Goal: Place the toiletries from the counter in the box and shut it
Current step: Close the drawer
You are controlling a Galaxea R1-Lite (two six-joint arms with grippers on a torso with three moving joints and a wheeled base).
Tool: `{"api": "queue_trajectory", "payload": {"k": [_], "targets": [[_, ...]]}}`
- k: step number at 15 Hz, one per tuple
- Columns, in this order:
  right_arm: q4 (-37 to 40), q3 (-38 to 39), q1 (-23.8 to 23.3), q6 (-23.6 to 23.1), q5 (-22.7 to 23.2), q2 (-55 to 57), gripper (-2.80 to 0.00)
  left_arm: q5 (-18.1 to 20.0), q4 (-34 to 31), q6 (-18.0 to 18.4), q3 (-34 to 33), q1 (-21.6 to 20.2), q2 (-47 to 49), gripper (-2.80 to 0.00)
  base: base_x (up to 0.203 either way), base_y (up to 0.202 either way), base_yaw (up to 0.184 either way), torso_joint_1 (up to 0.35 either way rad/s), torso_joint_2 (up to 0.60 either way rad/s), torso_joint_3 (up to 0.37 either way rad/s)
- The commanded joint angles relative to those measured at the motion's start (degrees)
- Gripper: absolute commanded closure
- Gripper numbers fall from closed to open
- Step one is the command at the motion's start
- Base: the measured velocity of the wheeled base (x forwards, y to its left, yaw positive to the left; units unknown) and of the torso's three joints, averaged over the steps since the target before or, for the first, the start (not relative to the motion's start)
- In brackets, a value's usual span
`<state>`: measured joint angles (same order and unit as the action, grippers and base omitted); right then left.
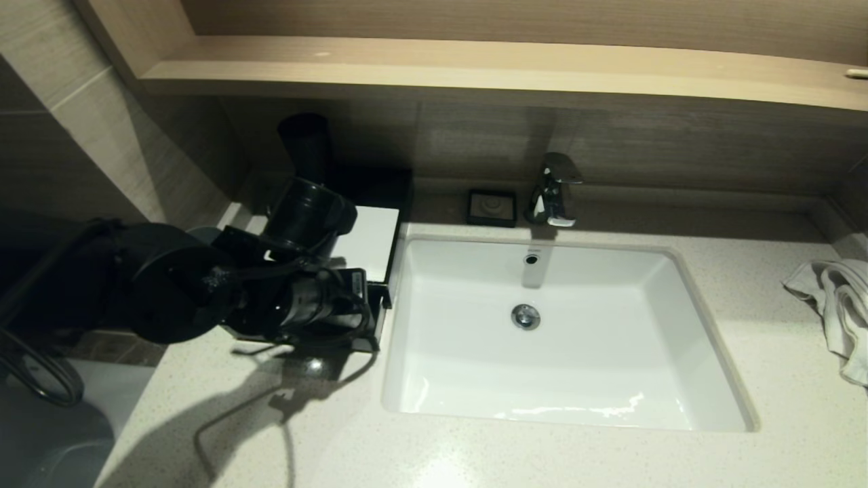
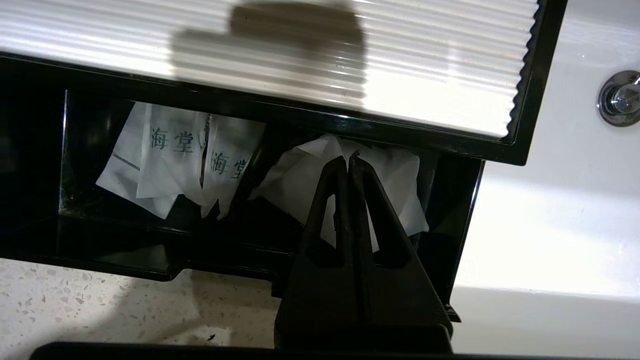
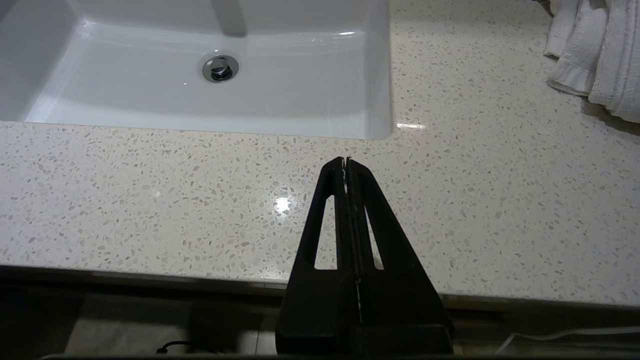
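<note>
The black box point(image 2: 150, 260) stands on the counter beside the sink, its white ribbed top over a drawer that is pulled out at the front. Inside lie white toiletry packets, some with printed characters point(image 2: 170, 170) and one plain point(image 2: 400, 185). My left gripper point(image 2: 348, 159) is shut and empty, with its tips at the open drawer just under the top's front edge, in front of the plain packet. In the head view my left arm point(image 1: 298, 298) covers most of the box, and only the top point(image 1: 369, 240) shows. My right gripper point(image 3: 346, 160) is shut and empty above the counter's front edge.
The white sink point(image 1: 569, 339) lies right beside the box, with a chrome faucet point(image 1: 555, 190) and a black soap dish point(image 1: 491, 207) behind it. A white towel point(image 1: 837, 305) is crumpled at the counter's far right. A wooden shelf point(image 1: 475, 68) runs above.
</note>
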<state>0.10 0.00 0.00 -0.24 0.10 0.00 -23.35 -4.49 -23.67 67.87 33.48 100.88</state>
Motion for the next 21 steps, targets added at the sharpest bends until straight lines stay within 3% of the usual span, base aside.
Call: {"api": "queue_trajectory", "payload": {"k": [1,21], "targets": [[-0.01,0.0,0.0,-0.02,0.0,0.0,0.0,-0.64,-0.35,-0.15,-0.03,0.01,0.1,0.0,0.0,0.0,0.0,0.0,0.0,0.0],[-0.01,0.0,-0.03,-0.02,0.01,0.0,0.0,-1.08,-1.52,-0.33,-1.14,-1.05,0.56,0.0,0.0,0.0,0.0,0.0,0.0,0.0]]}}
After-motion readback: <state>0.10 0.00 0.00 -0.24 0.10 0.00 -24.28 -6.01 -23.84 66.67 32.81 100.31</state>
